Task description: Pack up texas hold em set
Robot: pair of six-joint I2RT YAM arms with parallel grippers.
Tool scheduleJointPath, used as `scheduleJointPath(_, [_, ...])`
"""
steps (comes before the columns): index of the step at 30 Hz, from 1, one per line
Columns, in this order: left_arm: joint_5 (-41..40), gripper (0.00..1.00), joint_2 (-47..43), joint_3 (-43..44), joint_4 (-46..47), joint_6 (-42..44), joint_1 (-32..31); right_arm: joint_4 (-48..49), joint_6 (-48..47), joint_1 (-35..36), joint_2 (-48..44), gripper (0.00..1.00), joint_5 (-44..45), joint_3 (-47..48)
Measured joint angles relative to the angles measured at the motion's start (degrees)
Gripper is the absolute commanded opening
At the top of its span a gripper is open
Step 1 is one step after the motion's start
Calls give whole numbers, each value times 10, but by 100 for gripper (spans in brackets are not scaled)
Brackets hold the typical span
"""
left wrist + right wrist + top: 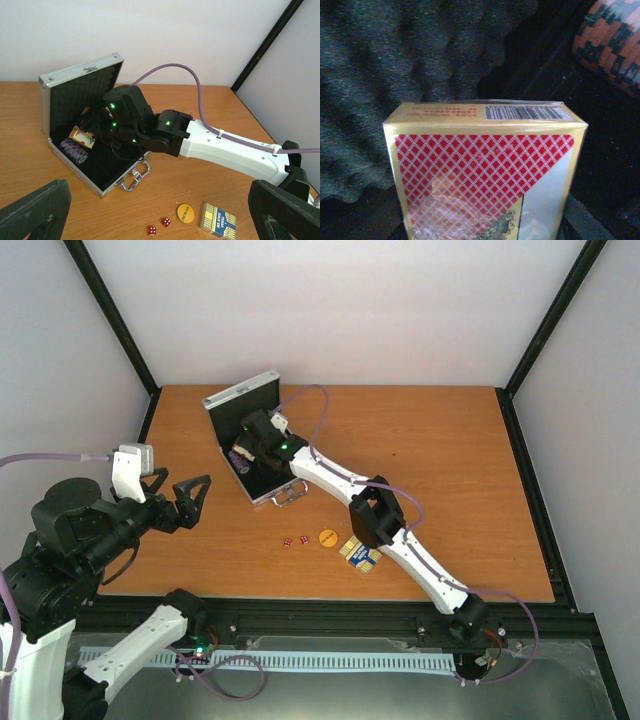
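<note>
The silver case (243, 400) stands open at the table's back left, its black foam lid (80, 70) upright. My right gripper (250, 445) reaches inside it, shut on a red-backed card deck (485, 170); its fingers are hidden behind that deck. In the left wrist view, the red deck (82, 136) hangs just above a purple chip stack (74, 150) lying in the case. On the table in front lie two red dice (165, 221), an orange button (185, 213) and a blue card deck (218, 220). My left gripper (185, 498) hovers open at the left, holding nothing.
The case handle (134, 176) points toward the dice. My right arm (400, 540) stretches diagonally over the table, passing just above the blue deck (360, 554). A purple cable (195, 85) arcs over that arm. Black frame posts edge the table.
</note>
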Motion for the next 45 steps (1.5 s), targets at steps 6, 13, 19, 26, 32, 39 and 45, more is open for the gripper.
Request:
scheduleJointPath(6, [0, 100, 0, 1, -9, 0, 0, -20, 17, 2, 0, 10, 26, -3])
scheduleJointPath(13, [1, 100, 0, 1, -14, 0, 0, -31, 26, 3, 0, 29, 31, -5])
scheduleJointPath(19, [1, 100, 0, 1, -16, -1, 0, -31, 25, 3, 0, 57, 30, -9])
scheduleJointPath(26, [1, 100, 0, 1, -18, -1, 0, -30, 17, 2, 0, 92, 27, -9])
scheduleJointPath(32, [1, 100, 0, 1, -18, -2, 0, -35, 5, 3, 0, 100, 25, -9])
scheduleJointPath(39, [0, 100, 0, 1, -18, -5, 0, -42, -7, 2, -11, 100, 17, -10])
scheduleJointPath(45, [-1, 100, 0, 1, -18, -5, 0, -76, -33, 2, -54, 100, -10, -15])
